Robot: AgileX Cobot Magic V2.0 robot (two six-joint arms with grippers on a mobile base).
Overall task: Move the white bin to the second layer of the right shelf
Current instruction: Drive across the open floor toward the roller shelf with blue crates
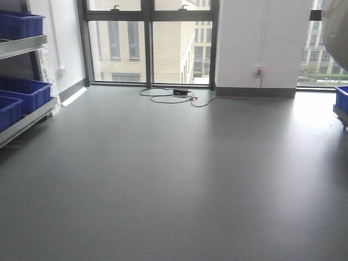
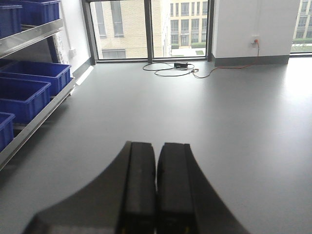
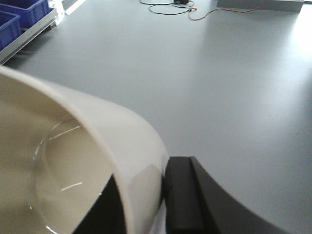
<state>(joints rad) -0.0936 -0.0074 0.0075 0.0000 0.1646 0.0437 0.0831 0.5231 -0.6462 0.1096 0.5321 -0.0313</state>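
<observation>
The white bin (image 3: 117, 131) is a glossy cream tub that fills the lower left of the right wrist view, its open inside turned toward the camera. My right gripper (image 3: 146, 183) is shut on the bin's wall, one dark finger (image 3: 183, 195) outside and the other inside. In the front view a pale curve of the bin (image 1: 335, 24) shows at the top right corner. My left gripper (image 2: 156, 146) is shut and holds nothing, hanging over bare grey floor. The right shelf second layer is out of view.
A steel rack (image 1: 24, 46) with blue crates (image 1: 24, 92) lines the left wall. At the right edge, part of another blue crate (image 1: 342, 99) rests on a steel frame. Cables (image 1: 174, 95) lie on the floor by the far windows. Grey floor (image 1: 174, 179) stretches ahead.
</observation>
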